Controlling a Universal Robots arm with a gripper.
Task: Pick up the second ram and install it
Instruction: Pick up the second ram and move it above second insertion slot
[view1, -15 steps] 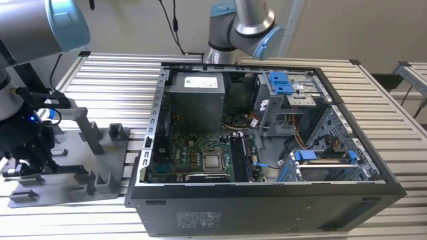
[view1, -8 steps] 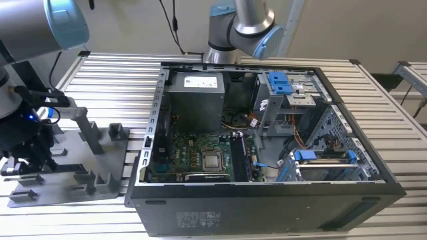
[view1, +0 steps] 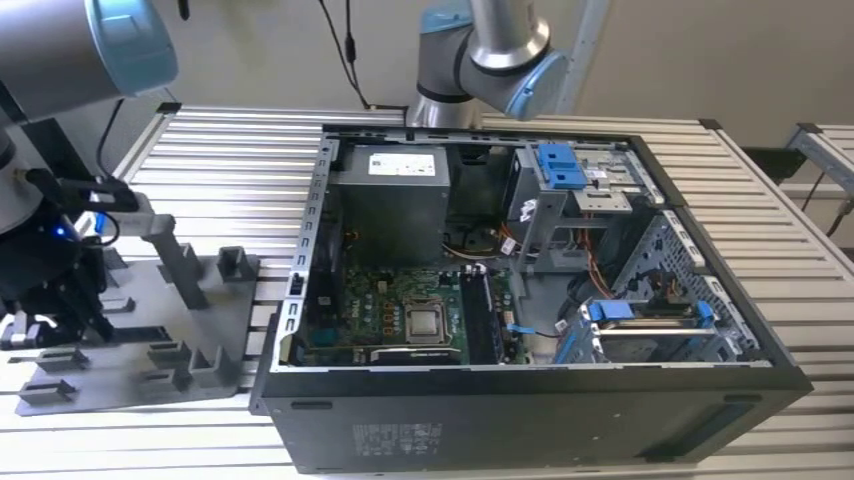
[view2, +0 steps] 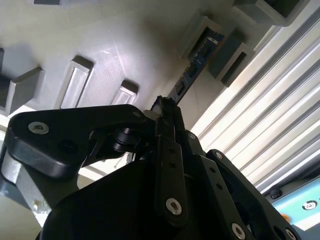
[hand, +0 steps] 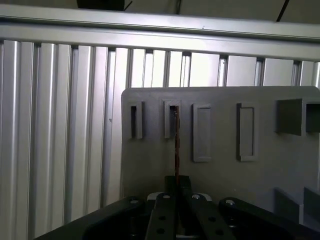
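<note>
Left of the open computer case on the slatted worktop, at the exterior view's lower left, a grey holder tray kept the second ram edge-on in its slot, with the gripper seemingly pinched nearly closed on its near end: the pick-up step, likely calling for a straight lift clear.

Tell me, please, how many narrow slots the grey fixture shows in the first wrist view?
4, in one row on the grey fixture: two short slots, one of them holding the second ram, and two longer slots. The gripper may hide others.
</note>
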